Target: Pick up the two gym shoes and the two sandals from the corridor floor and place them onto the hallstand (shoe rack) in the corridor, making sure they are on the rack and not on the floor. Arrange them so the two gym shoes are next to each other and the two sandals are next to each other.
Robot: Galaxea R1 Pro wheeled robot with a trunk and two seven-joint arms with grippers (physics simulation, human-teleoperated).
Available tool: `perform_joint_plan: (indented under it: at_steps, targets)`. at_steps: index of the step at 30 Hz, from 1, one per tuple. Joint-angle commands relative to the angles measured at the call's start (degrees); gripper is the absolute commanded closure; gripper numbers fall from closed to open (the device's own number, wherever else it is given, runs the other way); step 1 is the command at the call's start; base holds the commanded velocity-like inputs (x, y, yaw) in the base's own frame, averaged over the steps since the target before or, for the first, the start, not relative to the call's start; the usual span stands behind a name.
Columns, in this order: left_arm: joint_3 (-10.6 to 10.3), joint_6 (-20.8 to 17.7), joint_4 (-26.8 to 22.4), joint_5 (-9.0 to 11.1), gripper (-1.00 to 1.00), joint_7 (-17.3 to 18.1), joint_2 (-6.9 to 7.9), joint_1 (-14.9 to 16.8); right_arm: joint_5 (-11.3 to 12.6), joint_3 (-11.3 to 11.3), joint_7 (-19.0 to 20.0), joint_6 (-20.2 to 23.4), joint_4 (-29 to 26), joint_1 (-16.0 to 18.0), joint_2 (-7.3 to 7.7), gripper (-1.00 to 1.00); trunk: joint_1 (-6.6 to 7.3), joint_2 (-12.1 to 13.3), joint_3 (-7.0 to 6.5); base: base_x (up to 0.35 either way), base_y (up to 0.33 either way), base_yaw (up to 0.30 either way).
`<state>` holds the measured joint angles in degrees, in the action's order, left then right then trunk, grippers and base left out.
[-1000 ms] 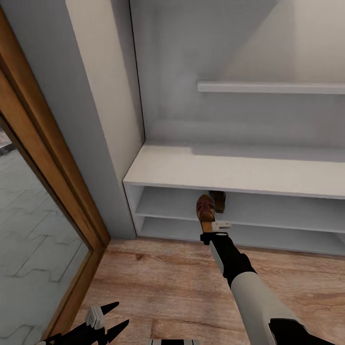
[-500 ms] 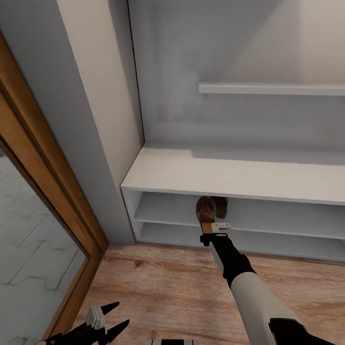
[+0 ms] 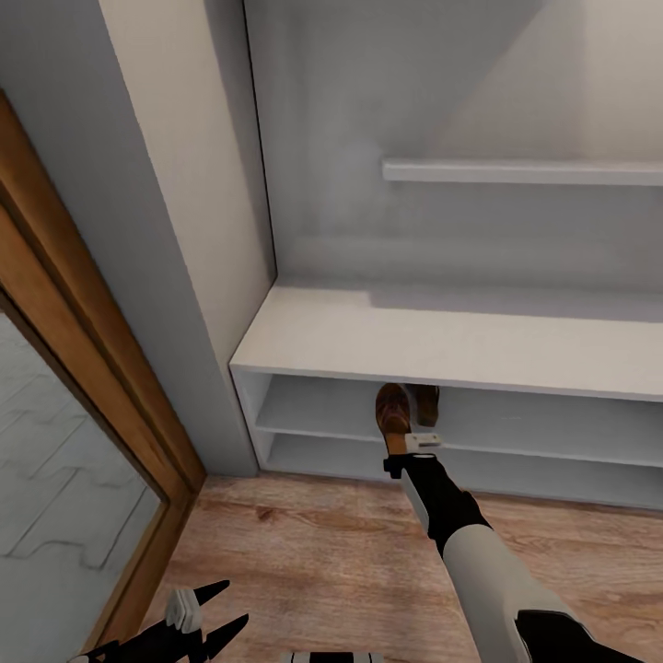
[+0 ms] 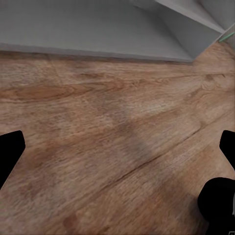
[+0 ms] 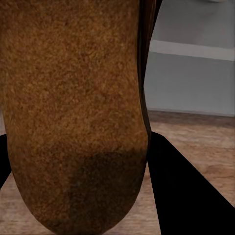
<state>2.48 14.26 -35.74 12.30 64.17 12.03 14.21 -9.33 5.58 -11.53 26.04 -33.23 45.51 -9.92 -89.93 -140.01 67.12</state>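
One sandal [image 3: 393, 412] sits clamped in my right gripper [image 3: 405, 440] at the hallstand's upper slot [image 3: 313, 405]; next, push deeper beside its mate [image 3: 425, 401], then release. Left gripper [image 3: 198, 622] gapes empty.

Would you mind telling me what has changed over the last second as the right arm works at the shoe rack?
The right gripper has carried the sandal deeper into the upper slot of the shoe rack, so less of it shows under the bench top. The head camera also shifted slightly. The gripper stays shut on the sandal, a second sandal stays beside it, and the left gripper stays open, low over the floor.
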Motion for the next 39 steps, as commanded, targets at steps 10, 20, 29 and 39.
perform_joint_plan:
  at_steps: [10, 20, 29, 39]
  targets:
    - [0.01, 0.33, 0.05, 0.09, -1.00, 0.17, 0.01, 0.03, -0.44, 0.32, 0.04, 0.33, -0.13, 0.02, -0.08, 1.00, 0.01, -0.02, 0.05, 0.127, 0.000, 0.000]
    - [-0.02, 0.33, 0.09, 0.09, -1.00, 0.17, 0.01, 0.03, -0.46, 0.33, 0.05, 0.33, -0.11, 0.02, -0.08, 1.00, 0.01, -0.02, 0.05, 0.157, 0.000, 0.000]
    - [-0.02, 0.33, 0.14, 0.03, -1.00, 0.14, 0.01, 0.03, -0.49, 0.36, 0.01, 0.33, -0.21, 0.02, -0.08, 1.00, 0.01, -0.02, 0.05, 0.126, 0.000, 0.000]
    - [-0.02, 0.33, 0.14, 0.01, -1.00, 0.14, 0.01, 0.03, -0.51, 0.39, 0.01, 0.33, -0.25, 0.02, -0.08, 1.00, 0.01, -0.02, 0.05, 0.058, 0.000, 0.000]
